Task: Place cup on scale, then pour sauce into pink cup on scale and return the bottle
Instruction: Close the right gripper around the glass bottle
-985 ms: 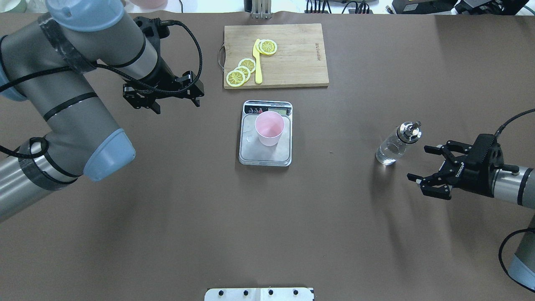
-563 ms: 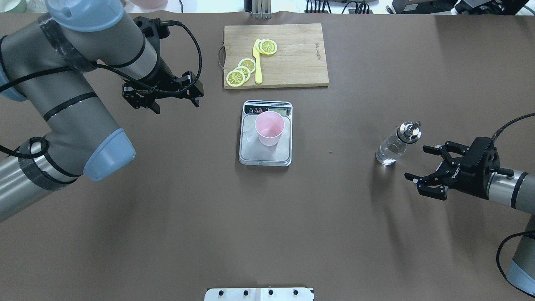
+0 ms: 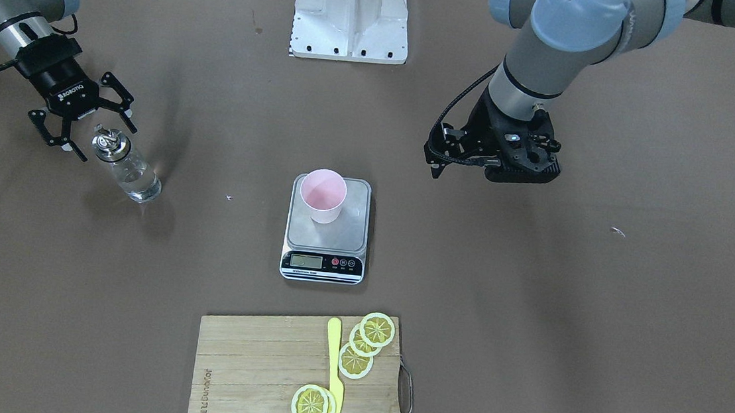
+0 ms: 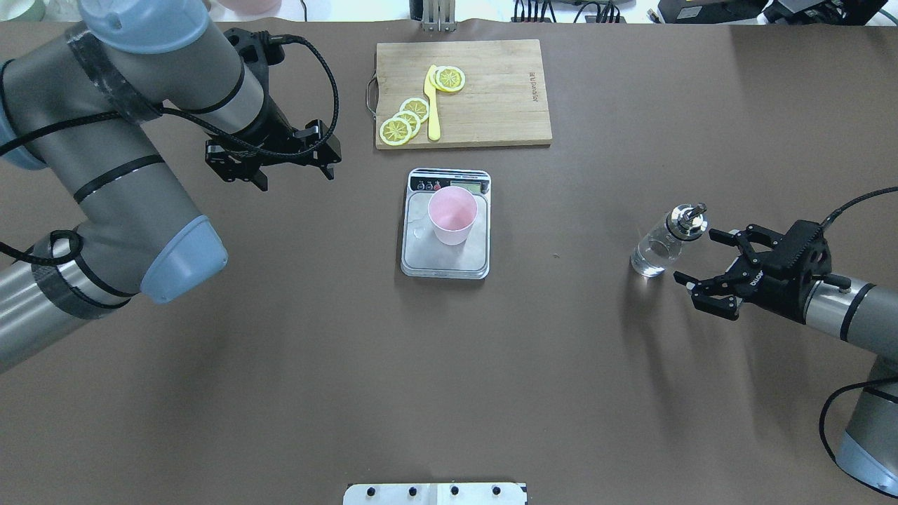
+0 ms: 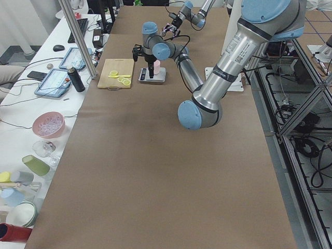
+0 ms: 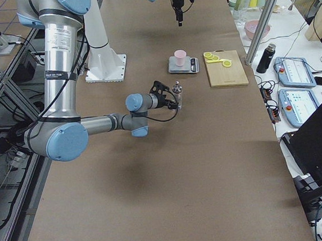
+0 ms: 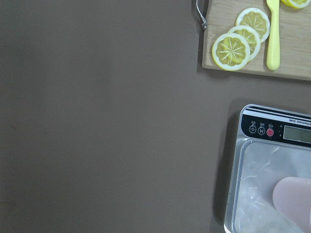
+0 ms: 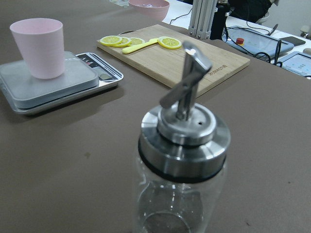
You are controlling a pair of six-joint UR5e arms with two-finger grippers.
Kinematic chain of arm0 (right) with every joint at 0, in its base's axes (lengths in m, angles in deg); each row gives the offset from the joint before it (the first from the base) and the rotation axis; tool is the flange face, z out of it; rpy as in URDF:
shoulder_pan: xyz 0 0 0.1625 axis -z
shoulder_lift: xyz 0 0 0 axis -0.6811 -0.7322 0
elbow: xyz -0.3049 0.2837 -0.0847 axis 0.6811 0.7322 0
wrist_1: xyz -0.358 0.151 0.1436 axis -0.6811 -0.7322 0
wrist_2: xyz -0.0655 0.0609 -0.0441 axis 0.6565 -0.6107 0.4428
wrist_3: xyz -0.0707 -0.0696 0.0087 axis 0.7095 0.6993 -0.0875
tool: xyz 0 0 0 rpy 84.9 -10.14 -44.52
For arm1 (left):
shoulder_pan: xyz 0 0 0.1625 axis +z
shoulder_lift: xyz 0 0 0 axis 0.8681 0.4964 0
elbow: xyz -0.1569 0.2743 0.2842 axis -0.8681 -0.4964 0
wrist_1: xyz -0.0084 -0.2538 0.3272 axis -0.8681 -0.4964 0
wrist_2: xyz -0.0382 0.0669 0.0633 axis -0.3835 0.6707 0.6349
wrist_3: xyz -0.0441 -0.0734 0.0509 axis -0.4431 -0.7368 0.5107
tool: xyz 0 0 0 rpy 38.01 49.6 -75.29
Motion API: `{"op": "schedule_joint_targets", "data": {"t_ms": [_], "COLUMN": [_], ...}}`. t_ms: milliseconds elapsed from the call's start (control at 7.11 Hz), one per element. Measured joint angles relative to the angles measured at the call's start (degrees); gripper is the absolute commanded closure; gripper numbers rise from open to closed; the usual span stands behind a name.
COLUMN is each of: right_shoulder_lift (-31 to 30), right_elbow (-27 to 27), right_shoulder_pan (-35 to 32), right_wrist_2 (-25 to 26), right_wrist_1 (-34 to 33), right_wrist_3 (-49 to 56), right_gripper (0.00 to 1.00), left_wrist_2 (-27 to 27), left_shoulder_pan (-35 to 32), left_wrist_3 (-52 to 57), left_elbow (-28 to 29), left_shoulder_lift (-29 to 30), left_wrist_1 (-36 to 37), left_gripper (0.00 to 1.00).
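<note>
Since the earlier frame, the right end effector (image 4: pixel 696 256) has advanced toward the bottle (image 4: pixel 658 244). The left end effector (image 4: pixel 297 177) and all items on the desk (image 4: pixel 449 393) remain in place.

Overhead view: the right end effector is released, fingers spread, grasping nothing. Its fingertips sit just beside the bottle with no contact visible. The bottle stands upright on the desk, well apart from the scale (image 4: pixel 442 265). The pink cup (image 4: pixel 452 214) stands upright on the scale's platform, next to the display panel. The left end effector hangs released and empty, between the scale and the desk's left edge. A wooden cutting board (image 4: pixel 498 91) beyond the scale carries lemon slices (image 4: pixel 407 119) and a yellow knife (image 4: pixel 433 105).

Front-facing view: the bottle's metal pourer cap appears between the right end effector's spread fingers. Clear sauce (image 3: pixel 141 187) fills the lower part of the bottle.

Side views: both arms are visible; the cup shows on the scale.

Left wrist view: the scale's panel with its buttons, part of the cup and the lemon slices are in frame.

Right wrist view: the pourer cap fills the foreground; the cup on the scale stands behind it to the left.
</note>
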Motion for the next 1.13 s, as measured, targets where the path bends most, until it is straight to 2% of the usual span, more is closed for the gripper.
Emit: {"op": "schedule_joint_targets", "data": {"t_ms": [1126], "right_shoulder_lift": [4.21], "right_elbow": [3.81], "right_shoulder_pan": [1.76], "right_wrist_2": [2.27], "right_wrist_1": [-0.13], "right_wrist_3": [0.39], "right_gripper": [0.03], "left_wrist_2": [0.11], "left_shoulder_pan": [-0.01], "left_wrist_3": [0.04], "left_elbow": [-0.08], "left_shoulder_lift": [-0.77], "left_wrist_1": [-0.08], "left_gripper": [0.00]}}
